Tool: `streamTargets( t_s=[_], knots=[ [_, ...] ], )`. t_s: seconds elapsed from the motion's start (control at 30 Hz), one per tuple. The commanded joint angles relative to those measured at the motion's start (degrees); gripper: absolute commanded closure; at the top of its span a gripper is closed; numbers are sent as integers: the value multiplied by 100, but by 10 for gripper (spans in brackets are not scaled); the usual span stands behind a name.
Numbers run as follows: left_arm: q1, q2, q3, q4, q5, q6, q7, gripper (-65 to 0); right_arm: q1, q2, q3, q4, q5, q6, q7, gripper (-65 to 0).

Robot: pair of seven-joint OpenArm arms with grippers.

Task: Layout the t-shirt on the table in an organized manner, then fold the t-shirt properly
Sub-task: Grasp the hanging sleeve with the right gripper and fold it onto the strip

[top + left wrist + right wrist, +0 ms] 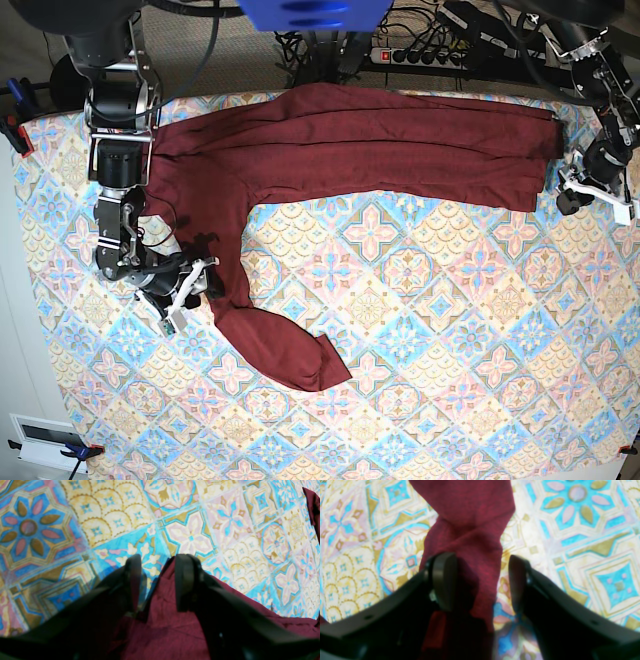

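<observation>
The dark maroon t-shirt (350,150) lies along the far side of the patterned table (420,330), with one sleeve trailing toward the near left. My right gripper (190,285) stands partly open at that sleeve's left edge. In the right wrist view the sleeve (467,510) runs between the spread fingers of the right gripper (480,557), next to the left finger (443,580). My left gripper (578,192) sits at the shirt's right end. In the left wrist view a shirt corner (165,625) lies between the parted fingers of the left gripper (158,560), with table cloth (100,517) showing beside it.
A power strip (420,55) and cables lie behind the table's far edge. Blue clamps hold the cloth at the near corners (15,130) (70,450). Bare patterned cloth fills the middle and near right of the table.
</observation>
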Motion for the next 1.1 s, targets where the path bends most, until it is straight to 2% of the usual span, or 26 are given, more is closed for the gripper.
streamTargets(
  t_s=[0.0,0.17,0.23,0.37,0.47,0.5,0.6,0.7,0.87,1.07],
  knots=[
    [-46,-123,-46,84,-73,-26,-97,-225,164,79,10,-35,78,10,103,-317],
    [-46,-123,-46,84,-82,-26,-97,-225,155,79,-527,-202,78,10,138,-315],
    [-37,-123,-46,84,-82,-26,-97,-225,155,79,-676,-202,78,10,138,-290],
    [-28,-123,-46,84,-82,-26,-97,-225,155,79,-799,-202,78,10,129,-157],
    [-28,-123,-46,84,-82,-26,-97,-225,129,79,-746,-193,78,10,85,-22],
    [-28,-123,-46,84,-82,-26,-97,-225,120,79,-738,-175,105,10,85,0],
    [-37,-123,-46,84,-82,-35,-97,-225,102,79,-738,361,105,10,15,-4],
    [-54,-123,-46,84,-82,-35,-97,-225,-223,79,-738,1152,113,10,-311,0],
    [-63,-123,-46,84,-82,-35,-97,-225,-1049,79,-738,3025,113,10,-1084,0],
    [-72,-123,-46,84,-82,-35,-106,-225,-1955,79,-799,4757,113,10,-1532,0]
  ],
)
